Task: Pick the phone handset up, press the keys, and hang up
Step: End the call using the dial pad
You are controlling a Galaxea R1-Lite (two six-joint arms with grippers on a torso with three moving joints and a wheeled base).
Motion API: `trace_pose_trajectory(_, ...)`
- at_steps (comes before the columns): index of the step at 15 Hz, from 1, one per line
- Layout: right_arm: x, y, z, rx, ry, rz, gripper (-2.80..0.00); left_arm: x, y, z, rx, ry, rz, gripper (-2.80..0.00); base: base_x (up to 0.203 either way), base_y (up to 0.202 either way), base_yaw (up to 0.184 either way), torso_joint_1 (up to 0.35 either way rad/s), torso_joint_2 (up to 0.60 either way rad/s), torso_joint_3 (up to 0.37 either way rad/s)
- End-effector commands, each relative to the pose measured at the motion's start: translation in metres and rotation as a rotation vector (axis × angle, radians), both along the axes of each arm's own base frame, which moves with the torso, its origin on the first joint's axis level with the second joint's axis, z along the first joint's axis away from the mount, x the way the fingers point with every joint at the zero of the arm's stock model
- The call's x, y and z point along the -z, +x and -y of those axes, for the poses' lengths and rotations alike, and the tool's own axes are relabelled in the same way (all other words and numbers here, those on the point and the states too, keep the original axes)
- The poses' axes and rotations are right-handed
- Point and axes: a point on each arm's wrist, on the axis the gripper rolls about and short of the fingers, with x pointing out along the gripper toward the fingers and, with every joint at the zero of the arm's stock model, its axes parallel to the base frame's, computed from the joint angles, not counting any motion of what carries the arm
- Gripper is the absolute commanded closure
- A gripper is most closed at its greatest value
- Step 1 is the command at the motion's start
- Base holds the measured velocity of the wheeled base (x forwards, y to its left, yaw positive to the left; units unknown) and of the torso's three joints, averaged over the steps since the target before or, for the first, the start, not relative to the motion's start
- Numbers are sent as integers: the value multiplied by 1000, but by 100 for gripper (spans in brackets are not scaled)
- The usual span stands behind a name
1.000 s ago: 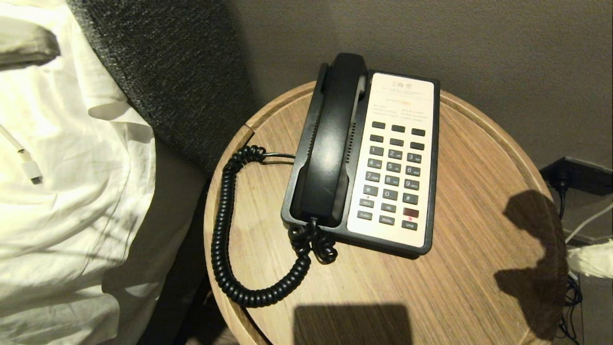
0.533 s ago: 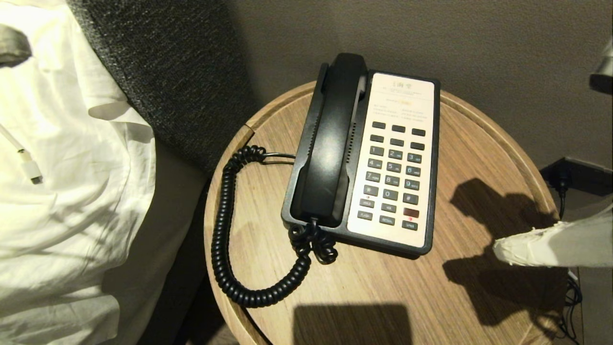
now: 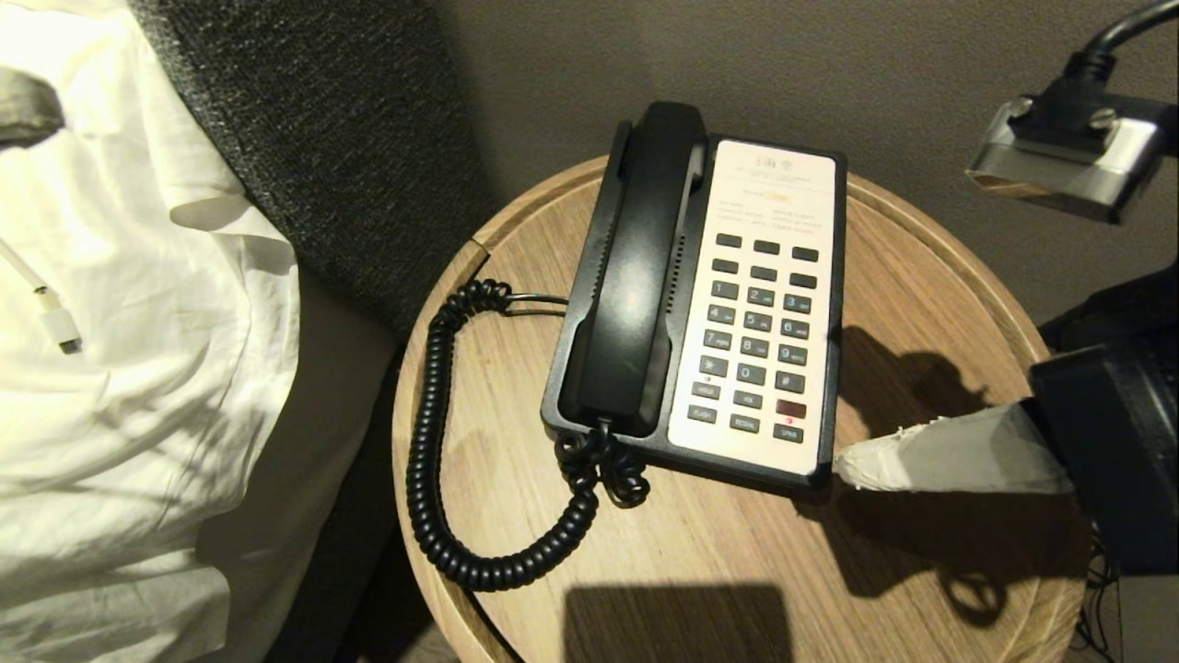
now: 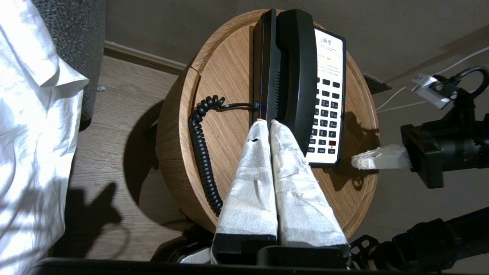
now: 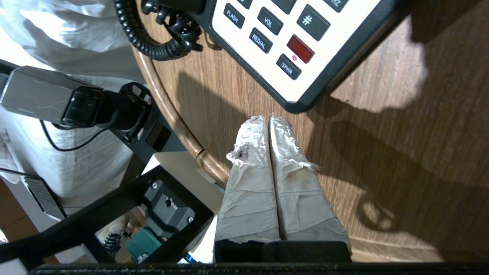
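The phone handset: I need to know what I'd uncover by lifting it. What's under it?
The phone handset lies in the black phone base cradle, beside the keys. The cradle floor and any hook switch are covered.

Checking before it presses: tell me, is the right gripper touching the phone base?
Apart. The right wrist view shows bare wood between the right gripper and the phone base.
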Motion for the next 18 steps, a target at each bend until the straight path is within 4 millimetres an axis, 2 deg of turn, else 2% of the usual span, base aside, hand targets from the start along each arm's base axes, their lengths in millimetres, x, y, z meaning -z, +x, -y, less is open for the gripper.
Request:
trace_pose_trajectory(1,4,3,-4,3,-17,-13,0,0,0,1,-6,2,-1,0,0,0,0,0,0,0)
trace_pose_trajectory(10,7,15,-18,14,0,4,0,2,0,1,-5,8,-2,0,0,0,0,0,0,0)
trace_pose_trajectory(18,5,24,-15,55,8,18,0,5,0,-1,-6,11,-2,0,0,0,0,0,0,0)
